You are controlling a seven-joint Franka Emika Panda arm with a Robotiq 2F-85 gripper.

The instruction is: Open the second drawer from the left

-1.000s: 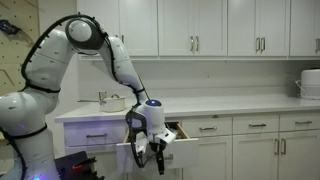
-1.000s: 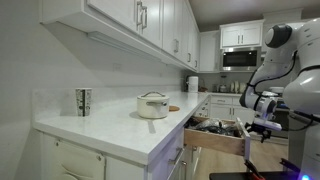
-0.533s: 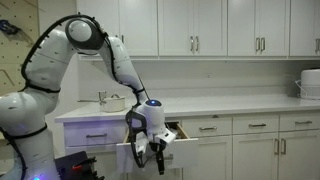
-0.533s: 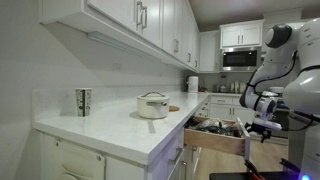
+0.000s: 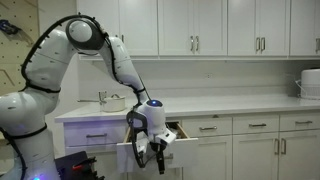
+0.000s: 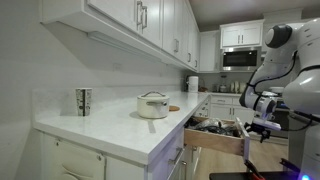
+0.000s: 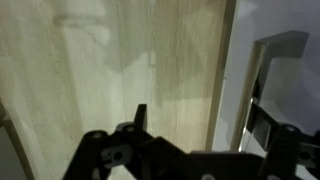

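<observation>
No change over the last sec: arm frozen. Drawer [image 5: 183, 150] sits pulled partway out below the table's [image 5: 230, 104] front edge, w/ its inside exposed. Pincer [image 5: 150, 156] hangs right at the drawer front; it's spread, not clamped. Opening looks only partly done.

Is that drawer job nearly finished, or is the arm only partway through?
Only partway through, it seems. Done: the second drawer from the left stands pulled partway out, contents showing. In hand: the gripper hangs at the drawer front; its fingers are open, not holding it. Left: probably pulling it further out.
</observation>
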